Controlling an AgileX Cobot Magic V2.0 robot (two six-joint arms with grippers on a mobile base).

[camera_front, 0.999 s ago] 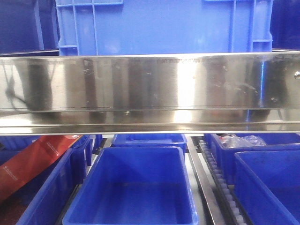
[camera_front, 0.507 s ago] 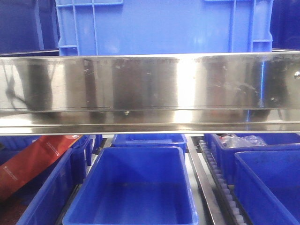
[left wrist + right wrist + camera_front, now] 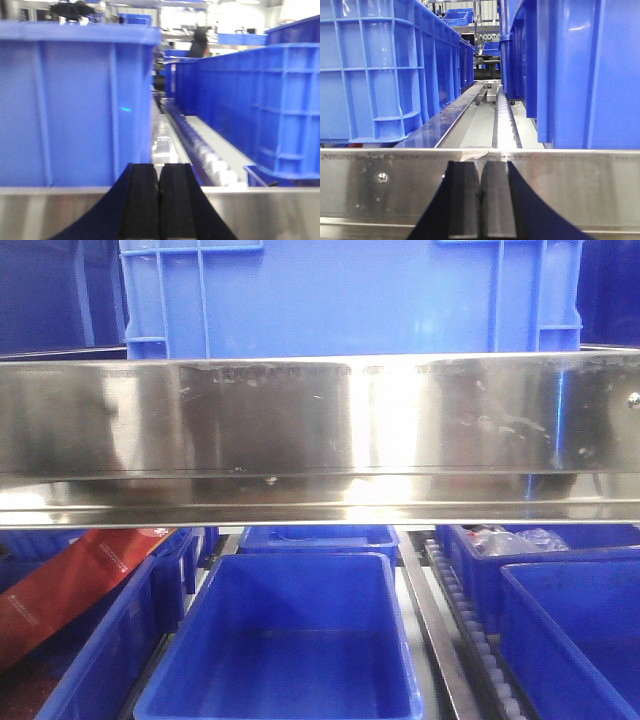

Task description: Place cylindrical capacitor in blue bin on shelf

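Observation:
The shelf's shiny steel front beam [image 3: 320,430] spans the front view. Below it an empty blue bin [image 3: 290,660] sits in the middle lane. The cylindrical capacitor is out of view in every frame. My left gripper [image 3: 160,170] is shut, its black fingers pressed together with nothing showing between them, level with the beam [image 3: 280,210] and facing a large blue crate [image 3: 75,105]. My right gripper [image 3: 480,167] is also shut and looks empty, right in front of the beam [image 3: 580,185], in line with a white roller track [image 3: 502,125].
A big blue crate [image 3: 350,295] stands on the upper level above the beam. On the lower level, a red package [image 3: 70,585] lies in the left bin and clear plastic bags [image 3: 515,538] in a right rear bin. Roller tracks [image 3: 480,640] divide the lanes. Tall crates [image 3: 385,70] flank both wrist views.
The dark reflections on the left part of the steel beam have faded and shifted. The bins and crates have not moved.

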